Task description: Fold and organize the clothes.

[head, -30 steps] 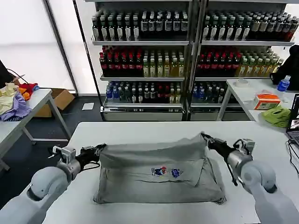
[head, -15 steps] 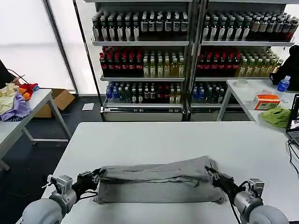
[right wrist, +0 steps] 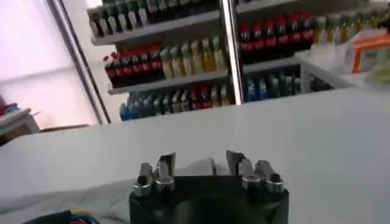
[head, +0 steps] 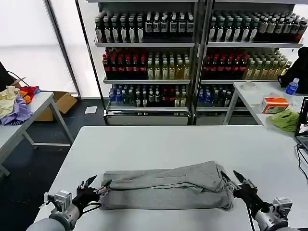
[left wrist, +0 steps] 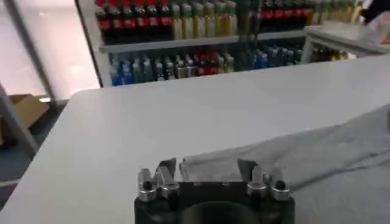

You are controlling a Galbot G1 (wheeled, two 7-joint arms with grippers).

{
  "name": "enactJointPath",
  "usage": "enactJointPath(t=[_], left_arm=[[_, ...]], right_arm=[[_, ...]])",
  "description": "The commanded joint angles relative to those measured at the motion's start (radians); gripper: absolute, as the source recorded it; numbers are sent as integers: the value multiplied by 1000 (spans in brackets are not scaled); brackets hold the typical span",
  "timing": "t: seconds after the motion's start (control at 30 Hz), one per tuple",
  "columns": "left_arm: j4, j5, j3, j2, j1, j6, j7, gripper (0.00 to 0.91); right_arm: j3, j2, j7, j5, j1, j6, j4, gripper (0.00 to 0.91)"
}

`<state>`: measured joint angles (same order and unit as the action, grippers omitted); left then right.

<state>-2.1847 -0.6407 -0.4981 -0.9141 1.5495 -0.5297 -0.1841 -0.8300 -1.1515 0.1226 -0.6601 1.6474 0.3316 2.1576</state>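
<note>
Fingers spread and empty, the left gripper (head: 95, 185) and right gripper (head: 237, 179) flank a grey shirt (head: 163, 185) lying folded into a long band near the table's (head: 159, 142) front edge, narrower folds apparently remaining.

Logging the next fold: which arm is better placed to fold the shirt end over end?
Neither clearly. The left gripper sits open at the left end of the shirt, the right gripper open at its right end; both look equally near, so either could start.

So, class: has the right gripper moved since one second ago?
Yes. The right gripper has come back from mid-table toward the table's near edge, now open beside the folded shirt.
</note>
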Motion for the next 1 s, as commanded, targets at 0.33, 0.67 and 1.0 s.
enactJointPath(t=[0.33, 0.67, 1.0], left_arm=[[82, 110, 149, -275, 23, 126, -241, 907], [127, 141, 171, -331, 11, 154, -243, 10], [139, 185, 182, -364, 27, 184, -240, 10]], right_arm=[[-82, -80, 97, 68, 42, -211, -62, 907], [-89, -78, 92, 18, 56, -199, -53, 907], [-82, -83, 92, 15, 59, -195, -52, 907]])
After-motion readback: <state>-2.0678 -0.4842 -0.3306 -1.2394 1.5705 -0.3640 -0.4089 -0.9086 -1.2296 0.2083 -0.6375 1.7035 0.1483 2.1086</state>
